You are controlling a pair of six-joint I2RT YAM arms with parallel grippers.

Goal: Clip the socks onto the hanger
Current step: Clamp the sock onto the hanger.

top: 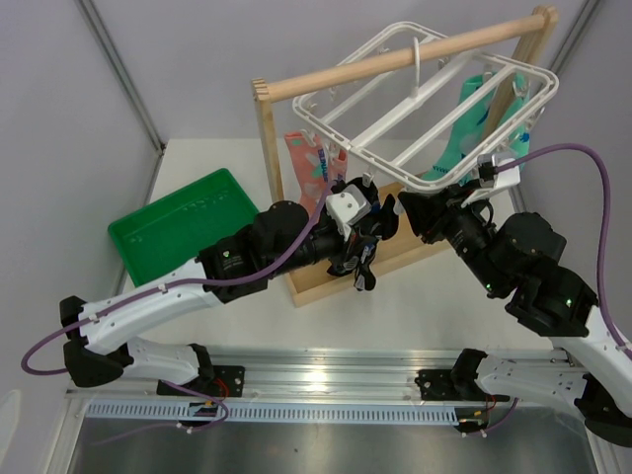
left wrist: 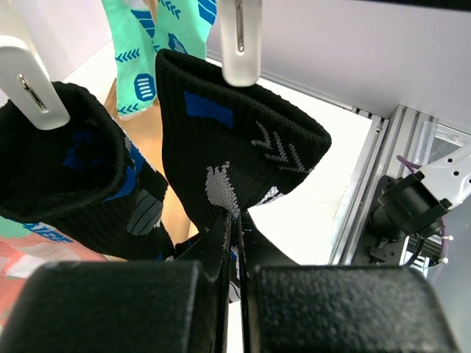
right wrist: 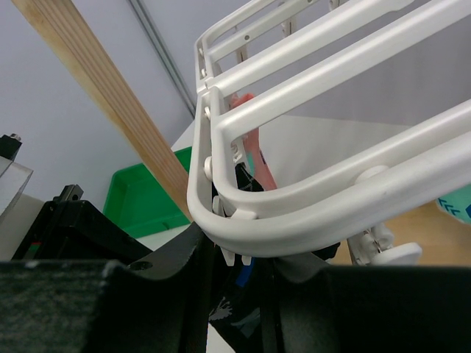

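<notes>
The white hanger (top: 365,153) hangs from the wooden rod. A black sock (left wrist: 243,140) with white marks dangles from one of its clips (left wrist: 239,37). My left gripper (left wrist: 237,220) is shut on that sock's lower part, and in the top view the left gripper (top: 363,259) is under the hanger's near edge. A second black sock (left wrist: 66,169) hangs clipped to its left. My right gripper (right wrist: 246,257) sits just under the hanger's rim (right wrist: 309,213), its jaws pressed on a clip's white tabs. A salmon-pink sock (top: 306,168) hangs at the left corner.
Teal-green socks (top: 469,123) hang at the hanger's far right. The wooden rack's rod (top: 395,61) and base board (top: 326,281) frame the work area. A green tray (top: 183,227) lies on the table to the left.
</notes>
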